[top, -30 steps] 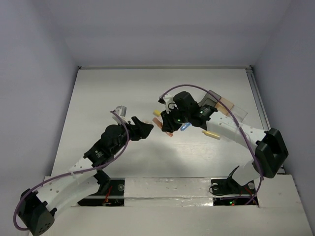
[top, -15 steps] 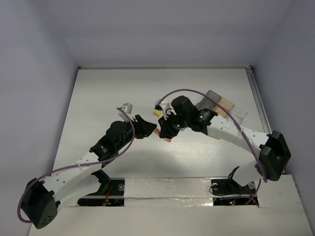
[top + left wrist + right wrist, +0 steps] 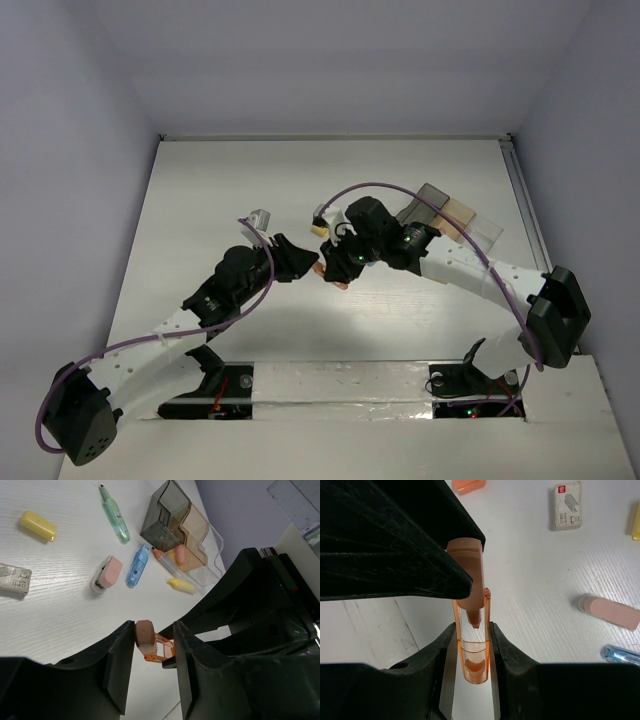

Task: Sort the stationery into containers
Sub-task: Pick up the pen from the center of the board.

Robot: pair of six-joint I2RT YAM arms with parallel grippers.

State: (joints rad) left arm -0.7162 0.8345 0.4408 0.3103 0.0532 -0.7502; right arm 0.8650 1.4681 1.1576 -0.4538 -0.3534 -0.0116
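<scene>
An orange highlighter (image 3: 470,595) hangs above the table between both grippers. My right gripper (image 3: 472,650) is shut on its clear orange cap. My left gripper (image 3: 154,642) is closing on the matt orange body (image 3: 145,632) from the other side. In the top view the two grippers meet at the table's middle (image 3: 325,270). The containers (image 3: 172,520) stand at the right rear, a smoky dark one beside a tan one (image 3: 195,535); two orange pieces (image 3: 179,555) lie beside them. Loose on the table lie a green pen (image 3: 115,515), a blue piece (image 3: 137,565), a pink piece (image 3: 107,572) and two yellow pieces (image 3: 37,525).
A grey-white staple box (image 3: 566,506) lies left of the loose pieces. A yellow highlighter (image 3: 181,585) rests by the containers' near side. Grey walls enclose the table (image 3: 200,200) on three sides. The right arm (image 3: 470,265) arches in front of the containers (image 3: 440,212).
My left gripper has moved right to the right gripper and narrowed its jaws onto the orange highlighter. The right gripper shifted slightly left, still holding the cap.
</scene>
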